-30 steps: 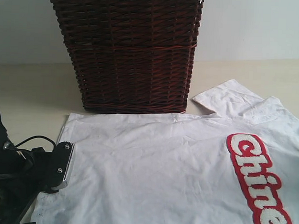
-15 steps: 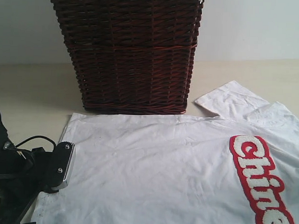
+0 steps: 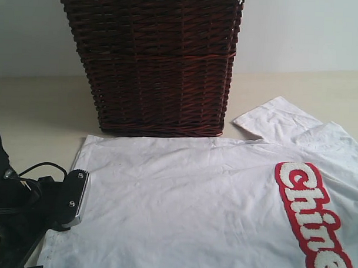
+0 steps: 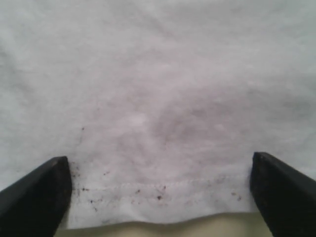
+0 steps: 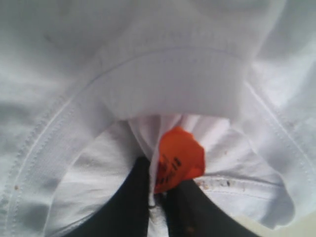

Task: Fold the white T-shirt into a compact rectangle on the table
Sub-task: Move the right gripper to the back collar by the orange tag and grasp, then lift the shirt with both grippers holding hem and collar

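Note:
The white T-shirt (image 3: pixel 194 199) lies spread on the table (image 3: pixel 39 105), its red-outlined lettering (image 3: pixel 308 215) at the right and one sleeve (image 3: pixel 274 117) pointing to the back. My left gripper (image 3: pixel 74 198) stands open at the shirt's left hem, its two fingers (image 4: pixel 34 195) wide apart either side of the stitched hem (image 4: pixel 158 197). My right gripper (image 5: pixel 160 197) is out of the exterior view; in its wrist view it is shut on the shirt's neck fabric, with the orange neck tag (image 5: pixel 177 158) right at the fingertips.
A dark wicker basket (image 3: pixel 152 62) with a lace-trimmed lining stands at the back, just behind the shirt's far edge. Bare table shows to the left of the basket and behind the sleeve. A pale wall (image 3: pixel 300 32) closes the back.
The shirt has slid slightly to the right between one second ago and half a second ago, then stayed still. The left gripper has not moved.

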Robot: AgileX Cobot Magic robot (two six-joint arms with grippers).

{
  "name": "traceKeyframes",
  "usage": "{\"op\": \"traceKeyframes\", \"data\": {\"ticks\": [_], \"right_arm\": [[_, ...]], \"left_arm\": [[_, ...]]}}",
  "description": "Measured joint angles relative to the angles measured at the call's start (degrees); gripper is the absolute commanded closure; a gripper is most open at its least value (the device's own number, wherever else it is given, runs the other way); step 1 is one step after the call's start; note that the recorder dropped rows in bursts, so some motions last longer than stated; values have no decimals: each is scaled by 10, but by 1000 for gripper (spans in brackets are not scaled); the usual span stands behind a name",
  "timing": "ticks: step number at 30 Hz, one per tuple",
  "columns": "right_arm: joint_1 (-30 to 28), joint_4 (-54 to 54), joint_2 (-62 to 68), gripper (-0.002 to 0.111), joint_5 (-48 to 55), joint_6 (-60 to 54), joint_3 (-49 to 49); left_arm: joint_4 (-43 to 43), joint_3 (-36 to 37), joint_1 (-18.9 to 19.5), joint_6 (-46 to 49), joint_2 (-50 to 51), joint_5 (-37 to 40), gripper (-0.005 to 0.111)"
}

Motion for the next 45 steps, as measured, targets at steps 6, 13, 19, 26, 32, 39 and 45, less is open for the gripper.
{"op": "traceKeyframes", "data": {"ticks": [6, 13, 19, 26, 32, 39, 45], "right_arm": [[0, 0, -2, 108, -1, 13, 0], [0, 0, -3, 108, -4, 20, 3], [0, 0, -3, 108, -4, 35, 3], [0, 0, -3, 108, -4, 37, 3], [0, 0, -3, 108, -4, 42, 3], [0, 0, -3, 108, -4, 45, 3], [0, 0, -3, 108, -4, 45, 3]], "left_arm": [[0, 0, 0, 0, 0, 0, 12], [0, 0, 0, 0, 0, 0, 12], [-1, 0, 0, 0, 0, 0, 12], [-19, 0, 0, 0, 0, 0, 12], [-22, 0, 0, 0, 0, 0, 12], [-22, 0, 0, 0, 0, 0, 12], [-22, 0, 0, 0, 0, -1, 12]]}}
